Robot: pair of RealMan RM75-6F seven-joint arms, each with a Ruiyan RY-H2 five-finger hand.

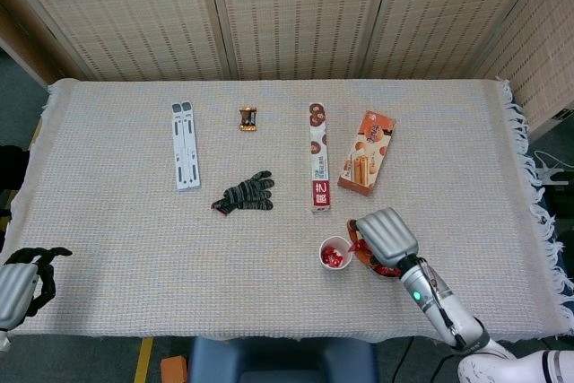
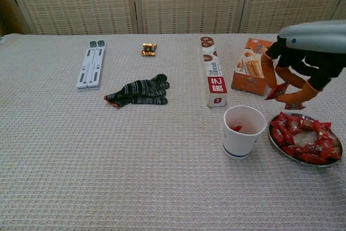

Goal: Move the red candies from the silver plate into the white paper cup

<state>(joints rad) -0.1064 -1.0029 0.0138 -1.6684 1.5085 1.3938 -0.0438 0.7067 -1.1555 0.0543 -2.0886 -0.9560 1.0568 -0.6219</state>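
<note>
The left hand (image 1: 20, 282) rests at the near left edge of the table, far from everything in play, its dark fingers curled in around nothing.

Well to the left of the working fingers lie a grey folding stand (image 2: 91, 67), a striped glove (image 2: 138, 92), a small gold-wrapped sweet (image 2: 149, 49) and a long biscuit box (image 2: 213, 71); an orange snack box (image 2: 251, 73) sits just behind them.

The white paper cup (image 2: 244, 131) stands below and slightly left of the fingertips (image 2: 269, 83), with at least 1 red candy already inside (only a corner shows over the rim in the chest view).

The right hand (image 2: 294, 77) hovers between cup and plate, its orange fingers pinching a red candy (image 2: 276, 92) by the wrapper.

The silver plate (image 2: 306, 160) sits below and right of those fingers, just beside the cup, with a heap of red candies (image 2: 303, 136) on it.

These sweets look light and small, in crinkly, slippery foil that probably slides under pressure. The twisted wrapper ends seem the surest place to pinch, as here; a grip on the smooth body would likely squirt loose. The carry to the cup looks short, and the light cup could tip if nudged.
</note>
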